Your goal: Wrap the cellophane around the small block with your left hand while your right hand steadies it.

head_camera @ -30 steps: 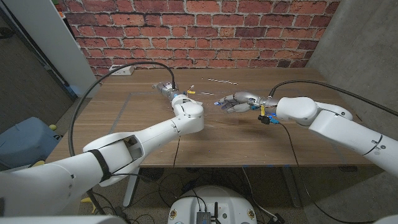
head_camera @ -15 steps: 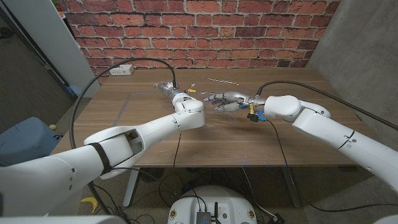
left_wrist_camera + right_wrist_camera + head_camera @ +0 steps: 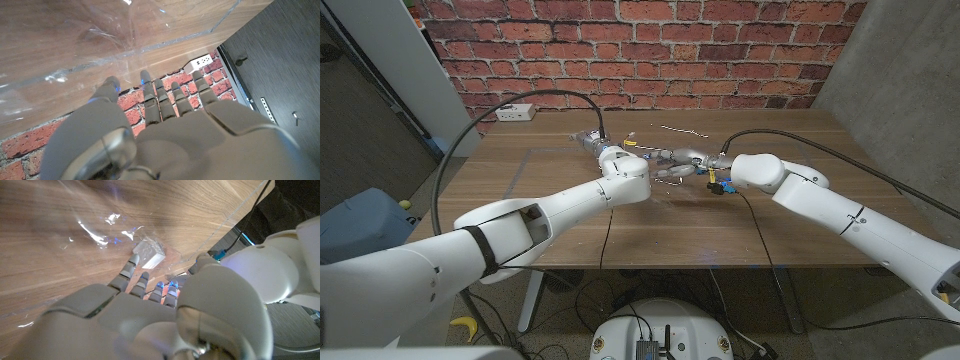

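beside the small block, a light sheet and 2 hands close in

just beside the small block (image 3: pixel 148 253), the right hand (image 3: pixel 150 315) reaches with fingers spread, 1 fingertip (image 3: pixel 134 259) near or touching it; it grips nothing. the block sits on the cellophane (image 3: pixel 95 232). the left hand (image 3: pixel 165 135), fingers extended and apart, holds nothing, with the sheet's edge beyond its fingertips. risk, as i judge it: a sideways nudge from the right hand could skate the light block off the slick film, and a pull on the sheet before the block is pinned could drag both.
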Tool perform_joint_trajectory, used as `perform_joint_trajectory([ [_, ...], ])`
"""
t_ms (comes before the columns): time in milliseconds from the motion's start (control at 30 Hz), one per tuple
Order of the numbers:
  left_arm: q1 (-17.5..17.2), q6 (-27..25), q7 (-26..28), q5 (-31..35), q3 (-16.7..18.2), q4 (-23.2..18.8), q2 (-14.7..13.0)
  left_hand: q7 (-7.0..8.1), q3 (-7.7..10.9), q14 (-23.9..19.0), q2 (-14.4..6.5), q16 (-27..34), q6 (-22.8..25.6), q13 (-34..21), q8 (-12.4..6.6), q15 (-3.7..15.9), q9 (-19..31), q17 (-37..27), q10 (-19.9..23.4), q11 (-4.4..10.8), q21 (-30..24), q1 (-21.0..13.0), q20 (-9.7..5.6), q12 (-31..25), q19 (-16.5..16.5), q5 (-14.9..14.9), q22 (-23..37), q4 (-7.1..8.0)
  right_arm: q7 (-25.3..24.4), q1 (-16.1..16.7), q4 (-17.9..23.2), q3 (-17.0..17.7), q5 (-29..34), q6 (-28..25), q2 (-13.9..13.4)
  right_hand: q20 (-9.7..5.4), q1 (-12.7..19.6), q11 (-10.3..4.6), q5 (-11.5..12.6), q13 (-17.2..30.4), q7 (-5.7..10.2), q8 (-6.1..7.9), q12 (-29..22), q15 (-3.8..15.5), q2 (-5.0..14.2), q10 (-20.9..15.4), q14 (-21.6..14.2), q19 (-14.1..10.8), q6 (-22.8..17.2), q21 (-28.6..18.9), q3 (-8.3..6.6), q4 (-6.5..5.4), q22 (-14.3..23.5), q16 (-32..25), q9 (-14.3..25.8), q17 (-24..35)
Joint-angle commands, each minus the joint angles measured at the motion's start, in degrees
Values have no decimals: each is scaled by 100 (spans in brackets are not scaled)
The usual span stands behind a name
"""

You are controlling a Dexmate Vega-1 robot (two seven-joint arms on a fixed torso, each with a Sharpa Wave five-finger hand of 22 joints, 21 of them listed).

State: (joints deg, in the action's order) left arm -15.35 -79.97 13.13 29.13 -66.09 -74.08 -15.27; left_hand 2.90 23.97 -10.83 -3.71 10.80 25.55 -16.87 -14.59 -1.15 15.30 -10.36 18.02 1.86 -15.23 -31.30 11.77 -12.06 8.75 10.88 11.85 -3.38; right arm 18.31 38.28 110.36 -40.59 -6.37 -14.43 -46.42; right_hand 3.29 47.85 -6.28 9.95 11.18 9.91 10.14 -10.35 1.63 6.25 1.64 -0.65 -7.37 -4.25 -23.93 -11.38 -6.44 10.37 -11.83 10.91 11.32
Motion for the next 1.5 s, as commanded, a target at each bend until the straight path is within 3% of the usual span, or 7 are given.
perform_joint_trajectory([
  [33,-281,255,405,-201,294,-718,-336,54,-116,156,-42,-13,-731,17,391,-76,-160,-46,-317,-83,62,374,33,29,-153,-91,24,133,-51,-350,-149,-408,478,-771,285,84,-145,94,45,17,-21,18,-26,-12,-13,62,111,54,105,47,86,-24,9,30,4,7],
  [367,-1046,1376,1619,-192,857,-1759,-1054,279,-161,240,-171,2,-1414,56,464,-79,-288,-46,-569,-45,88,652,30,31,-220,-72,28,249,26,-687,-313,-785,842,-1410,459,140,-305,176,62,12,-277,50,-24,44,-126,170,185,43,114,86,217,-7,7,49,-2,-15],
  [633,-1267,2087,1209,-25,832,-2619,-1947,949,-256,135,58,19,-673,135,213,73,-382,-5,-331,187,123,717,3,-110,-261,-46,5,56,60,-871,-502,-976,981,-1619,579,137,-317,207,75,9,-312,44,-21,13,-145,222,237,48,154,107,240,30,7,66,-4,-28],
  [833,-1618,2319,1150,23,1202,-3085,-2243,957,-614,705,467,-67,-2408,283,502,-243,-451,-27,-1200,101,318,1086,47,104,-774,62,-7,-21,166,-1006,-685,-1089,992,-1700,662,132,-319,237,84,8,-331,35,-16,-49,-147,267,274,50,198,121,249,56,7,76,-5,-35],
  [933,-1664,2208,1093,269,1179,-3237,-2343,965,-660,985,482,-102,-2574,318,456,-284,-452,-21,-1445,87,358,1158,49,131,-936,76,-7,-11,174,-1046,-726,-1135,1015,-1754,686,131,-321,240,87,8,-345,36,-15,-49,-145,282,279,51,203,126,251,63,7,75,-5,-36],
  [1200,-1446,1902,74,1634,410,-3627,-2846,950,-562,815,508,65,-658,360,-280,-115,-303,3,-347,436,253,617,42,-384,-777,220,-62,-486,102,-1078,-743,-1173,1051,-1835,707,134,-329,241,93,7,-365,41,-26,-49,-139,284,285,53,214,139,259,81,8,72,-5,-40],
  [1500,-958,1204,-2290,3518,-552,-3304,-2745,964,-690,20,957,219,872,353,-745,393,-352,14,884,775,227,33,39,-602,-497,491,-78,-596,37,-1117,-715,-1230,1132,-1973,719,131,-336,260,98,6,-364,38,-31,-87,-128,302,301,58,245,154,265,100,8,71,-5,-42],
])
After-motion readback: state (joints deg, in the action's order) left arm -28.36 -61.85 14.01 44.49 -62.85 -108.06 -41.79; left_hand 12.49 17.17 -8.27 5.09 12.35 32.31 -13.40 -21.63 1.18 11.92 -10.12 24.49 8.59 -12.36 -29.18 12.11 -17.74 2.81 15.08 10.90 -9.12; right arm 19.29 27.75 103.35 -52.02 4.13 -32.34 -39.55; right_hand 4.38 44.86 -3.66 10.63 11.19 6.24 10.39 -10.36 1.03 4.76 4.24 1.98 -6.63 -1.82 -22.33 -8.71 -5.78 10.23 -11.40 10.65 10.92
